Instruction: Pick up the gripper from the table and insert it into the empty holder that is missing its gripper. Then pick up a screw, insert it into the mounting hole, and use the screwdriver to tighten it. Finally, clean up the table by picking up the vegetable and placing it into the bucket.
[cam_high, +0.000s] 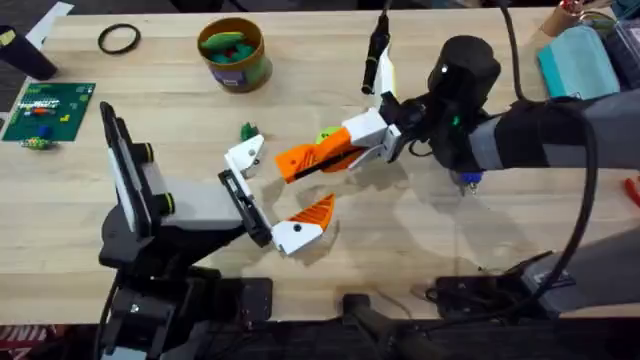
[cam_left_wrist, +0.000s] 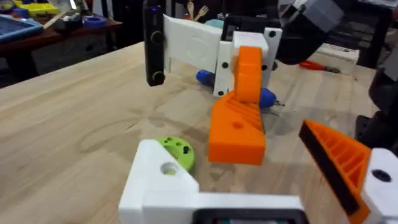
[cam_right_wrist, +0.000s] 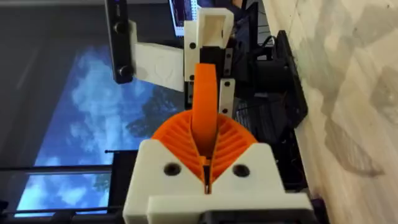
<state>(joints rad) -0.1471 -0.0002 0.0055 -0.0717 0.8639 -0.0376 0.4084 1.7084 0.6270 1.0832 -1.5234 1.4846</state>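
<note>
The small orange ribbed plastic fingertip (cam_high: 298, 161) is clamped in my right gripper (cam_high: 338, 150), whose orange pads are closed flat on its thin back end, so the wedge hangs above the wooden table (cam_high: 520, 230) near its middle. Seen from overhead, its long axis runs from about 2 o'clock at my pads down to 8 o'clock at its free tip. That tip points at the bare white angular plastic finger mount (cam_high: 246, 156), which sits at 9 o'clock from the wedge, just beside it, with the wedge not seated. That mount is one finger of my left gripper (cam_high: 272, 195), which is spread wide and holds nothing. Its other finger, at 5 o'clock from the mount, carries its own orange pad (cam_high: 318, 208). My right arm is the one to move. I judge the coming push should run along the wedge's axis toward 8 o'clock. Room is tight: a lime-green ring-shaped disc (cam_left_wrist: 177, 152) lies on the wood close beneath. The tiny dark-green toy vegetable (cam_high: 247, 130) lies at 12 o'clock from the mount. The round tan-orange tub with a green band (cam_high: 246, 72) stands farther off at 12 o'clock, well apart.
</note>
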